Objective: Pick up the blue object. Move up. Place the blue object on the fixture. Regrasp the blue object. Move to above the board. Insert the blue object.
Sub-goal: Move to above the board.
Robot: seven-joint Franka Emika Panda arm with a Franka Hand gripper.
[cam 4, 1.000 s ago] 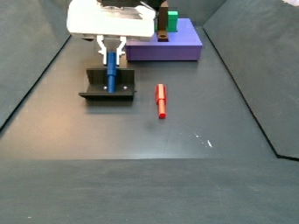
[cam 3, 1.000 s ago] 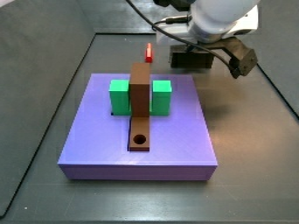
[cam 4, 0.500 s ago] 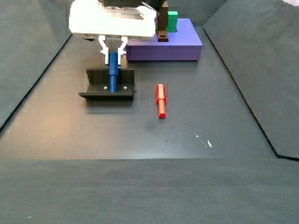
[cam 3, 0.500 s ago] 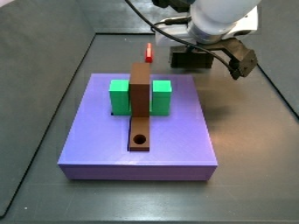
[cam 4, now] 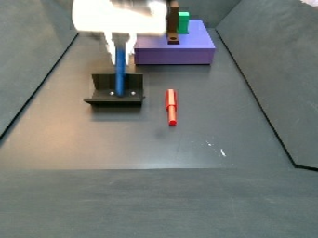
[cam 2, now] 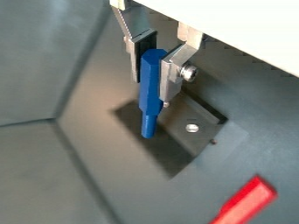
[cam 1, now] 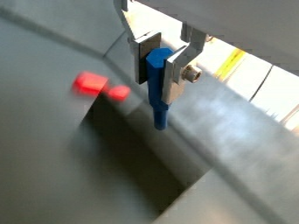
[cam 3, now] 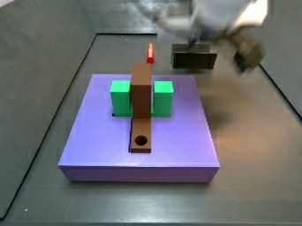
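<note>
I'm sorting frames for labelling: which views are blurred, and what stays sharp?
In both side views the arm and end effector smear with motion blur, while the board, fixture and red peg stay crisp. In both wrist views the end effector, shut on the blue object, is sharp, but the red peg and floor behind it are soft.

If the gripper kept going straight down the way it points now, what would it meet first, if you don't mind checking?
Most likely the fixture. The gripper is shut on the blue peg, which hangs tilted right over the fixture's base plate, so the peg's tip would touch first. How much gap is left is unclear.
</note>
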